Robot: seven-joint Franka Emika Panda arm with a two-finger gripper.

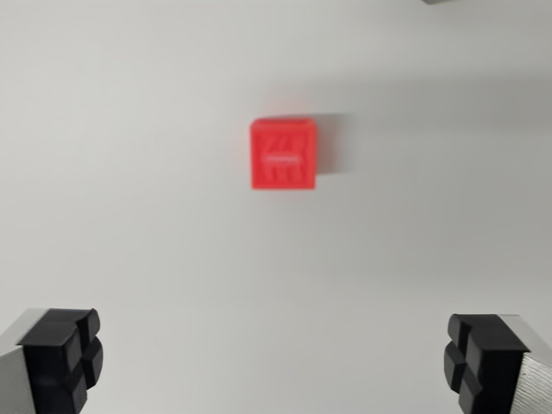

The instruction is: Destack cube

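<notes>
- I'm looking straight down through the wrist view, camera facing a plain white table (129,172).
- Gripper (274,358) sits at the bottom of the frame, jaws spread wide, nothing between them.
- Left finger pad (62,358) is black and blocky, in the bottom left corner of the wrist view, on a grey metal finger (17,371).
- Right finger pad (479,358) matches it, in the bottom right corner, with its grey finger (535,371) running off the edge.
- Both pads are at about the same height in frame, so I read the hand as level and not rolled.
- Red cube (283,154) lies above centre, roughly midway between the two fingers left to right, well apart from both pads.
- I see only its top face, with moulded ribs and a small raised label; the text is too blurred to read.
- I cannot tell from this straight-down angle whether another cube sits under it.
- A soft grey shadow (332,147) falls to the cube's right side in the wrist view.
- The whole frame is slightly smeared, cube edges are soft.
- Small grey object (438,2) clips the top edge toward the wrist view's right, too little showing to tell what it is.
- Gripper hangs above the table, touching nothing, cube ahead of the fingertips rather than between them.
</notes>
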